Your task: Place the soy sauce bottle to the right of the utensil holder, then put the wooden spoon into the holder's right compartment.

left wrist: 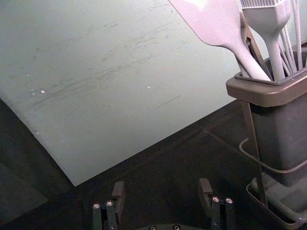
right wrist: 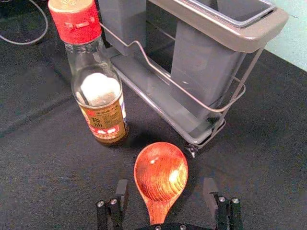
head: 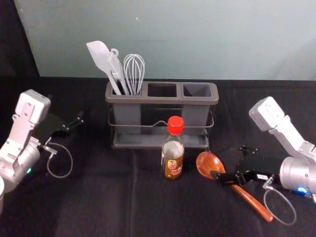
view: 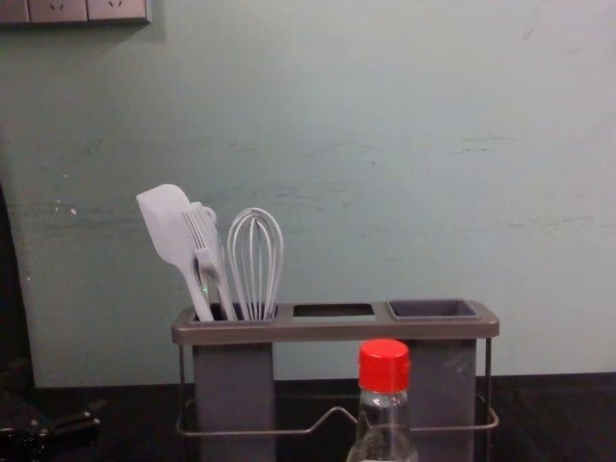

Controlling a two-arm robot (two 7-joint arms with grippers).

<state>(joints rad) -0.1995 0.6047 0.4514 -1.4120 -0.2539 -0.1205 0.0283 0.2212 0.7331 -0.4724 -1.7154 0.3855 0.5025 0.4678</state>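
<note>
Soy sauce bottle [view: 384,368]: nearest the chest camera; stands upright before the utensil holder [head: 163,100], just right of its middle
Glass body: stiff, probably slick, breakable if tipped; part-filled, so likely heavier low down
Bottle hold: best taken around the label [head: 173,168], below the shoulder, with a firm, measured squeeze
Wooden spoon [head: 209,164]: lies on the dark cloth [head: 98,202], bowl toward the holder; likely light, rigid, smooth; best pinched on the handle [head: 251,201]
Right compartment [head: 197,90]: awaits the spoon
Right gripper [right wrist: 166,186]: spread over the spoon's neck, gripping nothing
Left gripper [left wrist: 162,184]: spread, idle, left of the holder
</note>
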